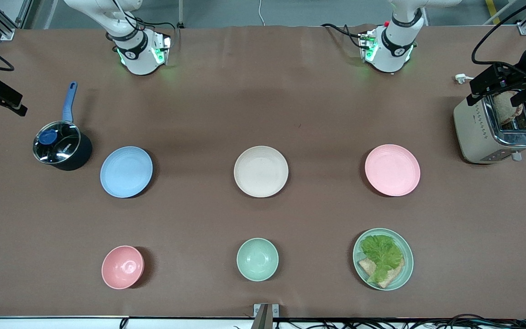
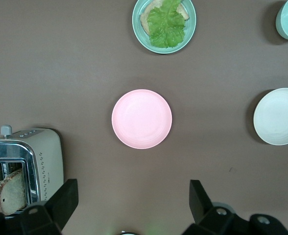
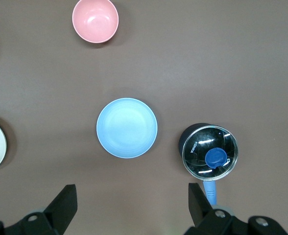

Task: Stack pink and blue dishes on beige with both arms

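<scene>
Three plates lie in a row across the middle of the table. The beige plate is in the centre. Toward the right arm's end lies the blue plate, toward the left arm's end the pink plate. My left gripper hangs open and empty high over the pink plate, with the beige plate also in its view. My right gripper is also open and empty, high over the blue plate. Both grippers show in the front view.
A dark saucepan with a glass lid stands beside the blue plate. A toaster holding bread stands at the left arm's end. Nearer the front camera are a pink bowl, a green bowl and a green plate with lettuce and bread.
</scene>
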